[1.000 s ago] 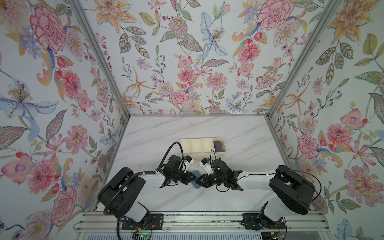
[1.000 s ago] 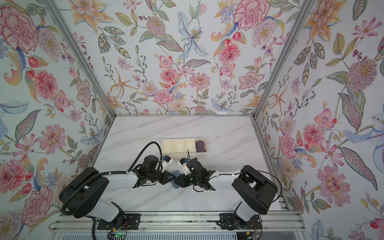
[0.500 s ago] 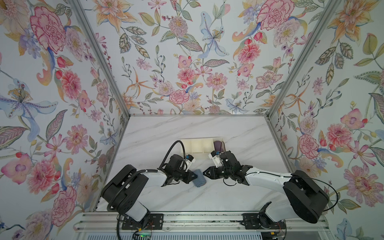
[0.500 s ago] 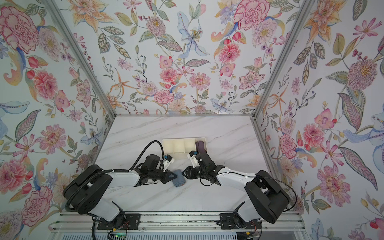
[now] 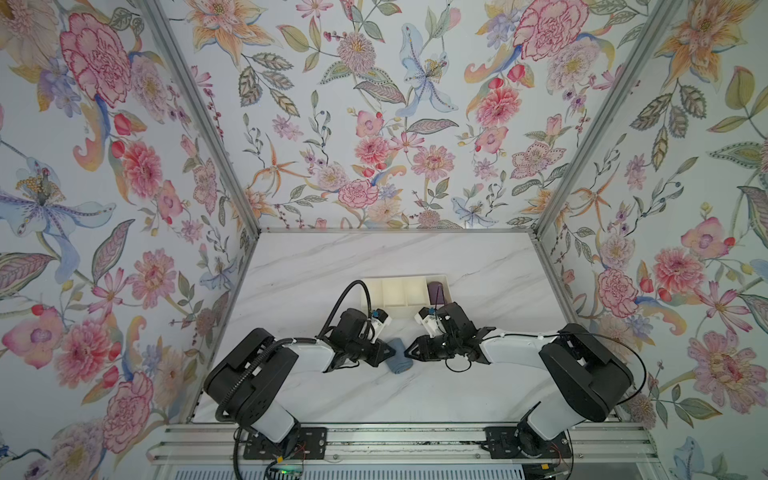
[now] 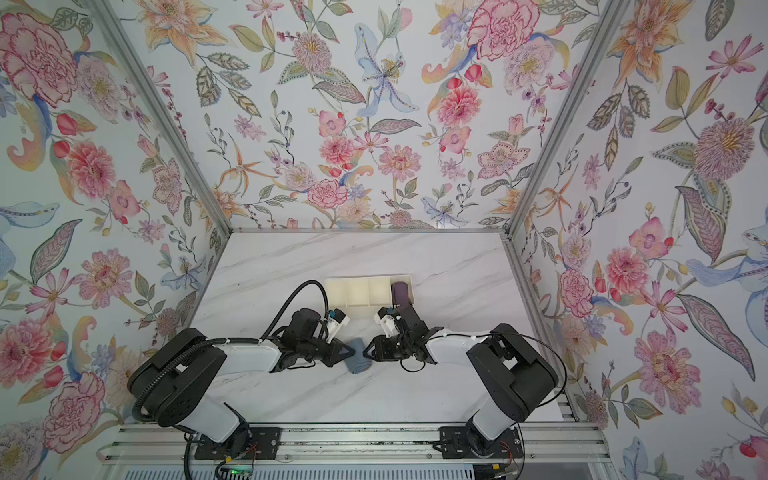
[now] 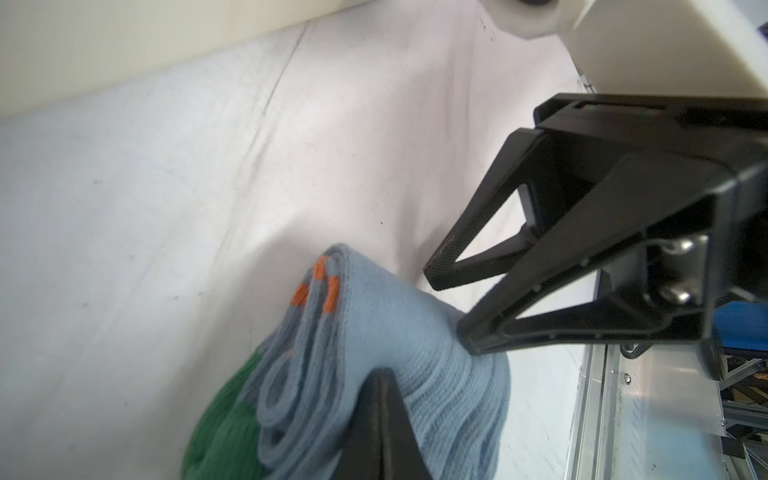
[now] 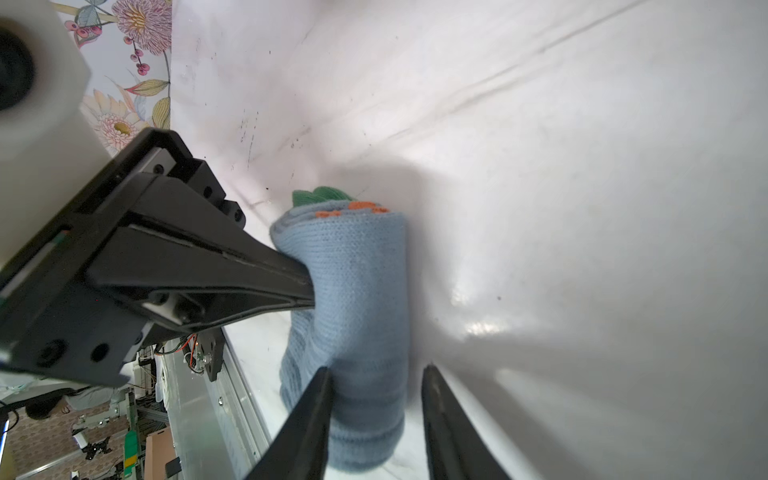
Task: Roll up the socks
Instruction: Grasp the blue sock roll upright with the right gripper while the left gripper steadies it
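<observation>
The socks (image 5: 400,360) lie rolled into a blue-grey bundle (image 6: 360,362) on the marble table, between the two gripper tips. In the wrist views, green and orange show at one end of the socks (image 7: 374,332) (image 8: 357,282). My left gripper (image 5: 390,353) (image 6: 352,352) is shut, its tip (image 7: 384,399) pressed into the side of the roll; I cannot tell whether fabric is caught in it. My right gripper (image 5: 409,353) (image 8: 376,378) is open. One of its fingers lies against the end of the roll, while the other stands clear of it.
A cream tray (image 5: 392,293) (image 6: 357,293) with several compartments stands just behind the grippers. A dark purple rolled bundle (image 5: 435,291) (image 6: 401,293) sits in its right-hand compartment. Floral walls close three sides, and a metal rail (image 5: 399,440) runs along the front.
The right gripper's jaws have widened and drawn back a little from the roll. The bundle, hidden under both grippers a second ago, now shows between their tips. The left gripper has stayed shut in place.
</observation>
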